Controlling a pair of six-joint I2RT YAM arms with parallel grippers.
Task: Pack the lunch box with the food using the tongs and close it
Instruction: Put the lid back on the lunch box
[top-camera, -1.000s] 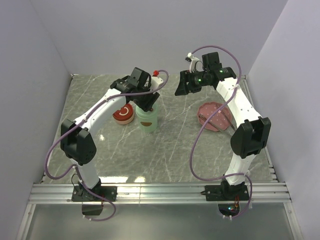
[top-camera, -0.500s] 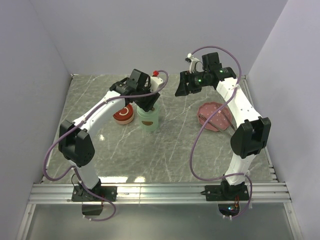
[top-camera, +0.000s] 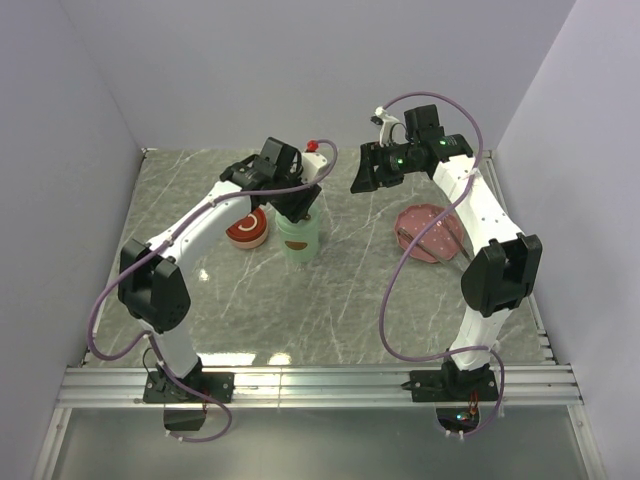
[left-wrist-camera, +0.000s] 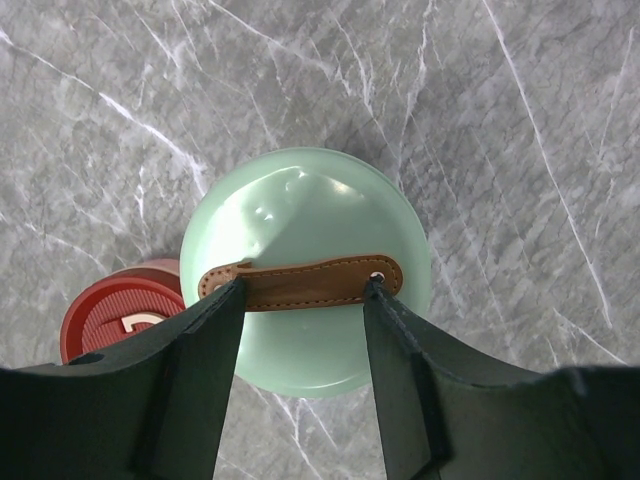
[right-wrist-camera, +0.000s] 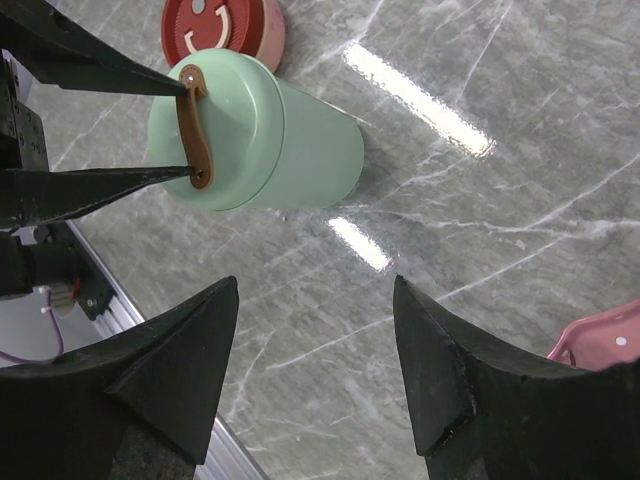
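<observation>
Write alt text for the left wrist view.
Left gripper seen from above, fingertips pressed to both ends of a brown strap on a mint-green lid. A red round container sits beside it on grey marbled table.

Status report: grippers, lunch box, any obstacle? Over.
Left gripper shut on brown strap of lunch box lid. Right gripper open, empty. Red disc beside box. Tongs not in view.

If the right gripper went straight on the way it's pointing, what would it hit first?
Probably the bare marble table; the right gripper, jaws open, frames only tabletop. The mint-green lunch box sits off to the side of that line, though depth is hard to judge.
</observation>
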